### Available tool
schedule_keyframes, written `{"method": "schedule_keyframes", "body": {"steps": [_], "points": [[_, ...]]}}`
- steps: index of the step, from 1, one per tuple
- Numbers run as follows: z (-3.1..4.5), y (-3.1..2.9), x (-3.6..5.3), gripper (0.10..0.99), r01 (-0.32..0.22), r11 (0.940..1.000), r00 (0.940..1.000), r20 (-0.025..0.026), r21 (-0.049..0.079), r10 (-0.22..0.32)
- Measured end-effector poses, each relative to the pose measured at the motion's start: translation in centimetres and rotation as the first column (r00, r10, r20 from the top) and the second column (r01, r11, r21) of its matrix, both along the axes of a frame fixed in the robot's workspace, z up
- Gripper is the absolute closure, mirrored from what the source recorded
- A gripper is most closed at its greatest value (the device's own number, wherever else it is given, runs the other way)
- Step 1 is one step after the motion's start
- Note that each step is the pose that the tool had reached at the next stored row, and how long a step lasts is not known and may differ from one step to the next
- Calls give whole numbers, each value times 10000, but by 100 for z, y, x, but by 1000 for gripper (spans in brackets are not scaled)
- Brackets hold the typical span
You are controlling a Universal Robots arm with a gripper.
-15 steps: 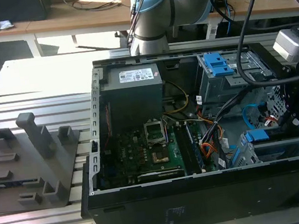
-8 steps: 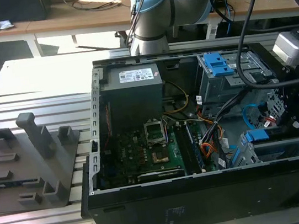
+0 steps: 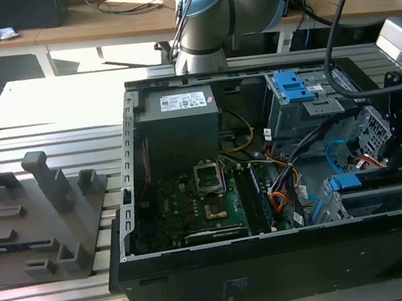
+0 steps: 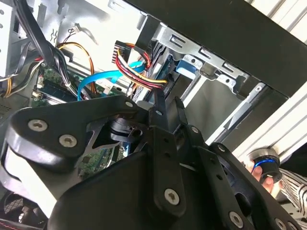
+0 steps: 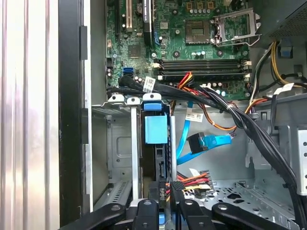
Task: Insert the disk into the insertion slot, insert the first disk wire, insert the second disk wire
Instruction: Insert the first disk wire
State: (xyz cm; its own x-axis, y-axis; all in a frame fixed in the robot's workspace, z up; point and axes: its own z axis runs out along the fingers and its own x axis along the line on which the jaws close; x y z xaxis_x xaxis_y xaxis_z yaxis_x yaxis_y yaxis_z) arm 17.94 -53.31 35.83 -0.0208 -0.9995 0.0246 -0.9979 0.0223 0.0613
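The disk (image 5: 156, 130) sits on edge within the insertion slot (image 5: 117, 143), my gripper's (image 5: 164, 205) fingers part open with nothing between them. I judge the danger lies alongside: the loose blue cable (image 5: 206, 142) and coloured power wires (image 5: 192, 179) could snag, or a slight tilt could jam the carrier.

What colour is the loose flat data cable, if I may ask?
Light blue cable, best in the first wrist view.
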Motion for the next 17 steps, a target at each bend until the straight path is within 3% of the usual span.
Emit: {"method": "schedule_keyframes", "body": {"steps": [5, 7, 8, 10, 12, 16, 17], "points": [[98, 29, 0, 859, 0, 10000, 10000, 0, -2, 0], [133, 41, 0, 980, 0, 10000, 10000, 1, -2, 0], [160, 46, 0, 980, 0, 10000, 10000, 0, -1, 0], [303, 57, 0, 980, 0, 10000, 10000, 0, -1, 0], [389, 60, 0, 980, 1, 10000, 10000, 1, -2, -1], [442, 60, 0, 980, 0, 10000, 10000, 0, 4, 0], [485, 60, 0, 980, 1, 10000, 10000, 0, 0, -1]]}}
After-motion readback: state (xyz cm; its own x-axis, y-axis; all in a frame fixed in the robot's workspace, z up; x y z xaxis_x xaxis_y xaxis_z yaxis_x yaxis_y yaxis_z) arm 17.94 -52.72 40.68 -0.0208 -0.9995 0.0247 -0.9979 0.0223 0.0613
